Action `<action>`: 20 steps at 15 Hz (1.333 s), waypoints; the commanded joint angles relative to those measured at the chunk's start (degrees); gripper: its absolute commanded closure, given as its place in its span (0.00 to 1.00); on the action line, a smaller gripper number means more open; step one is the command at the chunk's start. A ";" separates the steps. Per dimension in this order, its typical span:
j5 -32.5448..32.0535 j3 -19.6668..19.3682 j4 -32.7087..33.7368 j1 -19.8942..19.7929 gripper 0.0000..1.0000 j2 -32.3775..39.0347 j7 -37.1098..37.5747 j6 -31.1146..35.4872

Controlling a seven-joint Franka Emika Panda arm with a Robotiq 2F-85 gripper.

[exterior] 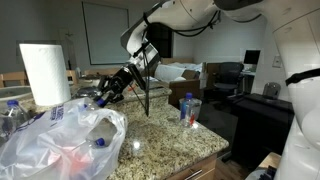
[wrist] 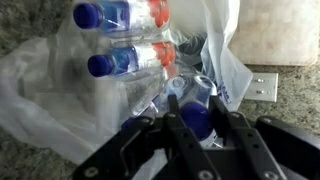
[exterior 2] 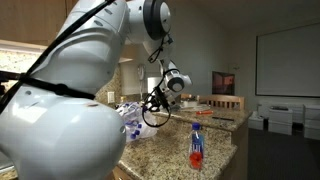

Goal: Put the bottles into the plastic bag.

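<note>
Far left in an exterior view: paper towel roll [exterior: 45, 72], upright on the granite counter [exterior: 170, 145]. Just in front of it: clear plastic bag [exterior: 60, 140], crumpled, mouth open upward. At the bag's mouth: gripper [exterior: 103, 97], angled down from the right. Well apart to the right: lone bottle [exterior: 190, 110], blue cap, red label, upright near the counter edge. Wrist view, left to right: blue-capped bottles [wrist: 125, 62], two, lying inside the bag; then a third blue cap [wrist: 196, 120] between the fingers [wrist: 176, 135]. Fingers set either side of that cap; clamped on it.
</note>
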 commanded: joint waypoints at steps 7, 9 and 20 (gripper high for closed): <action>-1.43 3.21 0.83 5.49 0.44 1.30 9.27 16.07; -1.75 2.98 0.73 4.95 0.34 0.00 8.84 17.99; -10.65 -0.56 -9.99 0.68 0.00 -15.88 8.50 20.91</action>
